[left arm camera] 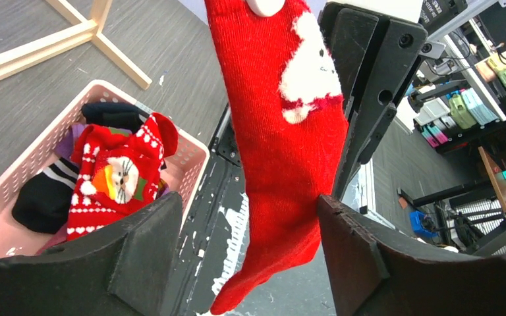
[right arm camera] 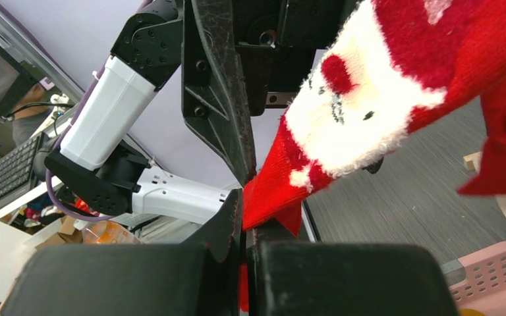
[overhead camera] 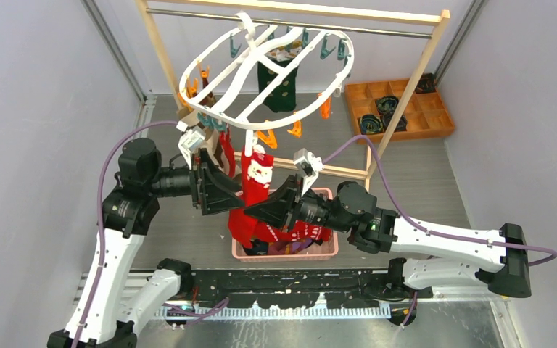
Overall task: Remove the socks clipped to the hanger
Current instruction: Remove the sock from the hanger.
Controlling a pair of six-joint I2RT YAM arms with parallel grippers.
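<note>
The white oval hanger (overhead camera: 241,69) hangs tilted from the rail, with orange and teal clips. A red Santa sock (overhead camera: 256,181) dangles from a clip at its near edge. My left gripper (overhead camera: 236,187) is open with this sock (left arm camera: 290,131) between its fingers; the cloth brushes the right finger (left arm camera: 369,257) and stands clear of the left one. My right gripper (overhead camera: 265,206) is shut on the sock's side edge (right arm camera: 270,197). A dark green sock (overhead camera: 279,83) hangs clipped at the far side.
A pink basket (overhead camera: 328,250) below the sock holds several socks, among them a red patterned one (left arm camera: 122,178). The light wooden rack (overhead camera: 406,94) carries the hanger. A wooden compartment tray (overhead camera: 435,116) lies at the back right.
</note>
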